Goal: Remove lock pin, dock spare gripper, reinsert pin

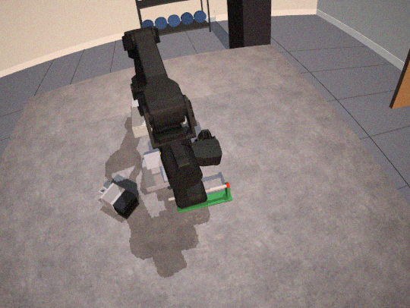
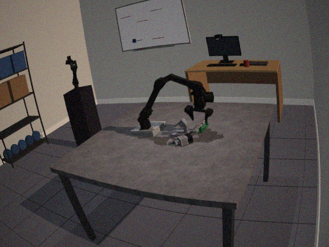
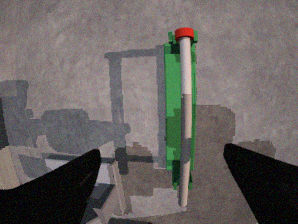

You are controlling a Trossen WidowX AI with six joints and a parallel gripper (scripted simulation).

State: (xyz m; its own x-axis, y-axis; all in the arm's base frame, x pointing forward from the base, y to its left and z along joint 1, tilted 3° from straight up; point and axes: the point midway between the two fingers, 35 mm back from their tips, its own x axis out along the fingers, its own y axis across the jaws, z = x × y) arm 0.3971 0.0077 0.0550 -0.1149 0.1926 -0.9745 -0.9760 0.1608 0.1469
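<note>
The wrist view shows what the arm partly covers from above: a red-capped pale pin lying along a green holder, between the gripper's wide-open, empty fingers. The exterior view adds the grey tabletop, a desk and a whiteboard.
</note>
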